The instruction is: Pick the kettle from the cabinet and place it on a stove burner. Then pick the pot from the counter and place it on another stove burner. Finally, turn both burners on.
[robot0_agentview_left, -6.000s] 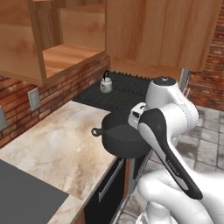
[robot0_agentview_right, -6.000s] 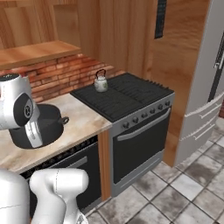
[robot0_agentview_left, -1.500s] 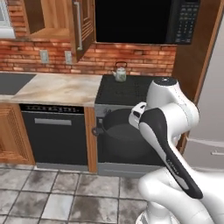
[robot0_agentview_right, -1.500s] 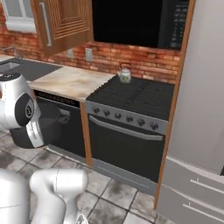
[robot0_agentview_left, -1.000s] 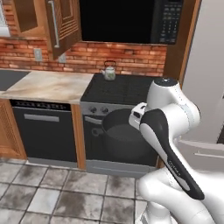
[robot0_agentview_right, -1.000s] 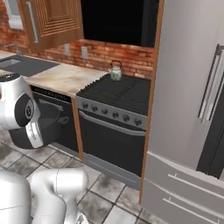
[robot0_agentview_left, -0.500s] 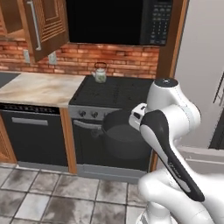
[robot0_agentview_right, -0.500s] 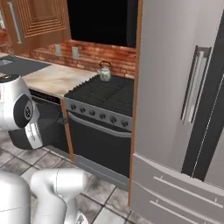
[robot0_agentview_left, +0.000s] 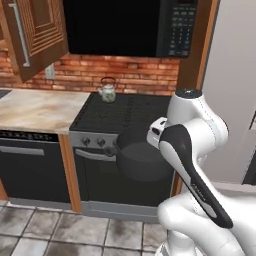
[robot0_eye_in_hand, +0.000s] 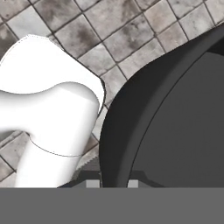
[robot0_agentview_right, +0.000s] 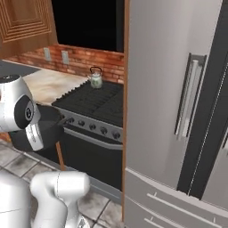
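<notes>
The dark grey pot hangs in the air in front of the stove's steel front, level with the oven door. My gripper is shut on its rim, and the pot's wall curves across the hand view above grey floor tiles. From the right base view the pot sits just beside my white wrist. The small whitish kettle stands upright on the back left burner of the black cooktop; the kettle is far from the pot. The beige counter lies left of the stove. The cabinet's wooden door hangs open.
A black microwave hangs over the stove. Knobs line the stove front. A tall steel fridge stands right of the stove behind a wooden side panel. A dark dishwasher front sits under the counter.
The whole picture has shifted: the base has driven on, bringing the stove nearer and the fridge further into view. The pot stays gripped at the same spot beside the arm.
</notes>
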